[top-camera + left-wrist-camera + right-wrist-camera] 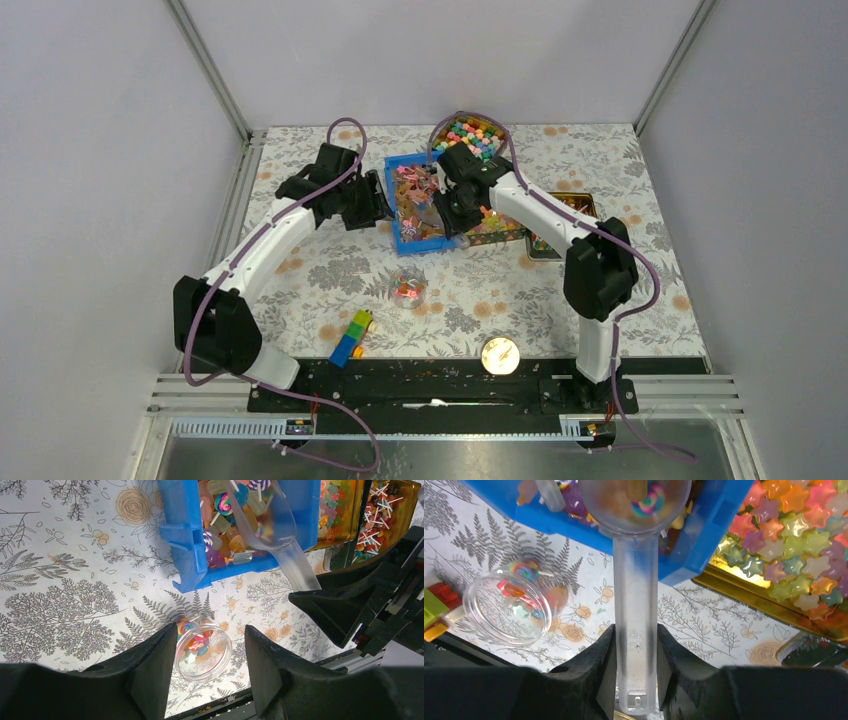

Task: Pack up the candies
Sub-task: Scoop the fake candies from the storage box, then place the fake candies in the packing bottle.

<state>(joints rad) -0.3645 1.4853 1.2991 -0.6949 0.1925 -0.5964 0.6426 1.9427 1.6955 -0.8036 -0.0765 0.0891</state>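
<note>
Black fingers of the right hand [635, 642] pinch the long clear scoop [634, 590] by its handle, which points straight away into the blue bin [709, 535]. Shiny candies [647, 504] show through its empty round bowl. Off to the left, on the flowery surface [724, 625], stands the little clear cup [506, 607] with a few candies inside. Nearer to it hangs the left hand [210, 640], fingers wide apart.
</note>
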